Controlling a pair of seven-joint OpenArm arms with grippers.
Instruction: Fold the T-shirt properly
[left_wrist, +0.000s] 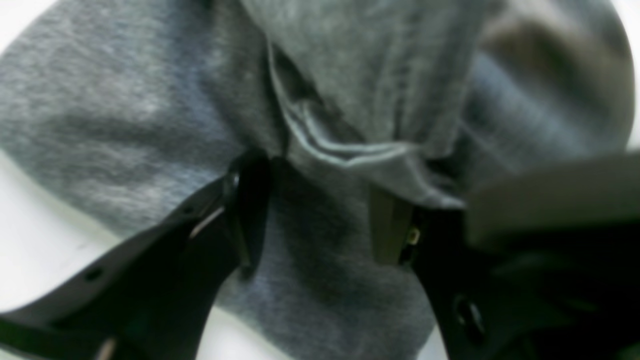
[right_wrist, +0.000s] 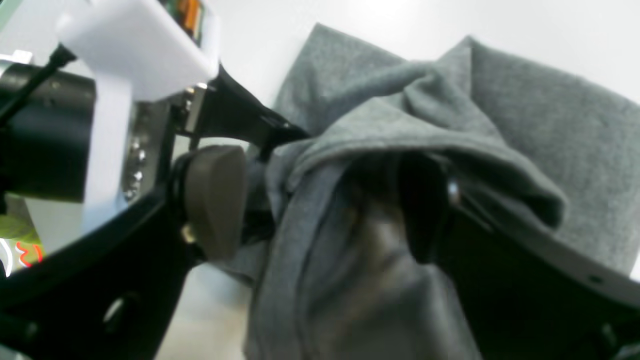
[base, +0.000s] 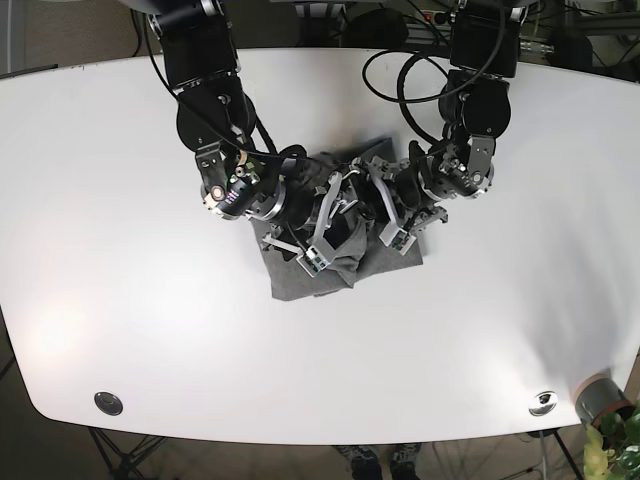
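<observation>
A grey T-shirt (base: 293, 280) lies bunched in the middle of the white table (base: 500, 330). Both arms meet over it. In the left wrist view my left gripper (left_wrist: 315, 220) has its fingers apart, with a hemmed fold of the T-shirt (left_wrist: 125, 115) between the fingertips (left_wrist: 247, 210). In the right wrist view my right gripper (right_wrist: 325, 205) also stands open. The T-shirt (right_wrist: 550, 135) hangs between its fingers and drapes over the right finger (right_wrist: 425, 210). In the base view the left gripper (base: 395, 215) and right gripper (base: 330, 225) sit close together over the cloth.
The left arm's white camera housing (right_wrist: 135, 45) is very near the right gripper. Two round metal fittings (base: 108, 402) (base: 543, 402) sit near the table's front edge. A grey pot with a plant (base: 600, 400) stands off the front right corner.
</observation>
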